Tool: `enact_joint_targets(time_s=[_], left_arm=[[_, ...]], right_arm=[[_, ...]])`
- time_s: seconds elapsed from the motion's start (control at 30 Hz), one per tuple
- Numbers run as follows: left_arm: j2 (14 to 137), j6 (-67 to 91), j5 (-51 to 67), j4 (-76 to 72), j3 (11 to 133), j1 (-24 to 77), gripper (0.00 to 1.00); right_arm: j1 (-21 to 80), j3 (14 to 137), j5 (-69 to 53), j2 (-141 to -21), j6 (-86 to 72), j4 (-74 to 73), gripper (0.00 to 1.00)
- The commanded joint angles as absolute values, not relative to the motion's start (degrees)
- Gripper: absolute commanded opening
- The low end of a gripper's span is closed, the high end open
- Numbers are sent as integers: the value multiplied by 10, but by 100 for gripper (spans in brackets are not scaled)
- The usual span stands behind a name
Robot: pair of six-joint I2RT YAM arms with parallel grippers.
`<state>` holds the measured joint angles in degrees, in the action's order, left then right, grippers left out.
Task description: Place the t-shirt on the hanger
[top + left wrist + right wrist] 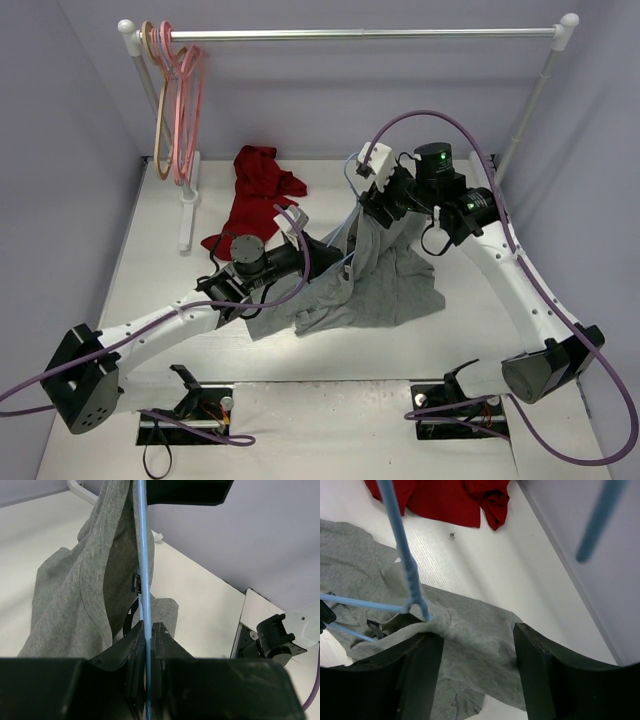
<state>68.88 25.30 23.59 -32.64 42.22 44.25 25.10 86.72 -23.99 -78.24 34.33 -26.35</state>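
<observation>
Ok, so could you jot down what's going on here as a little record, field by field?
left gripper: shut on the hanger, on its thin blue rod
right gripper: open, jaws either side of grey cloth, not gripping
t-shirt: partly lifted against the hanger, rest heaped on the table
red garment: lying behind, untouched
rail: pink hangers and a tan hanger at its left end
stage: t-shirt not yet properly on the hanger

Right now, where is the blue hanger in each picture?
Top view: hanger in the middle, between the arms.
Left wrist: hanger upright down the middle, pinched in the jaws.
Right wrist: hanger slanting down the upper left.
Shared landmark: the grey t-shirt right next to it.
</observation>
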Motion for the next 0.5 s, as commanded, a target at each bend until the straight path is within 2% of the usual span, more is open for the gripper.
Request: enact_joint_targets(time_s=[0.0, 0.03, 0.07, 0.13, 0.17, 0.3, 0.33, 0.37, 0.4, 0.43, 0.47], left_arm=[[665, 235, 262, -366, 478, 442, 0], [669, 235, 265, -363, 481, 442, 0], [670, 233, 268, -360, 484, 443, 0], [675, 232, 274, -349, 492, 442, 0], [678, 226, 275, -344, 495, 442, 0], [686, 193, 247, -259, 524, 442, 1], [688, 186, 223, -241, 539, 442, 7], [687, 172, 206, -227, 545, 442, 17], [687, 165, 188, -202, 551, 441, 31], [688, 158, 171, -186, 559, 441, 38], [688, 142, 135, -171, 578, 441, 49]], right_arm=[[250, 864, -274, -780, 359, -215, 56], [250, 863, -276, -780, 359, -214, 53], [250, 861, -284, -776, 360, -209, 45], [250, 859, -289, -772, 359, -200, 34], [250, 858, -291, -765, 358, -190, 23], [250, 844, -266, -742, 364, -175, 0], [250, 838, -254, -736, 370, -172, 0], [250, 831, -242, -723, 374, -162, 0], [250, 815, -222, -715, 378, -156, 0], [250, 804, -209, -707, 380, -146, 0], [250, 793, -197, -688, 380, -122, 0]])
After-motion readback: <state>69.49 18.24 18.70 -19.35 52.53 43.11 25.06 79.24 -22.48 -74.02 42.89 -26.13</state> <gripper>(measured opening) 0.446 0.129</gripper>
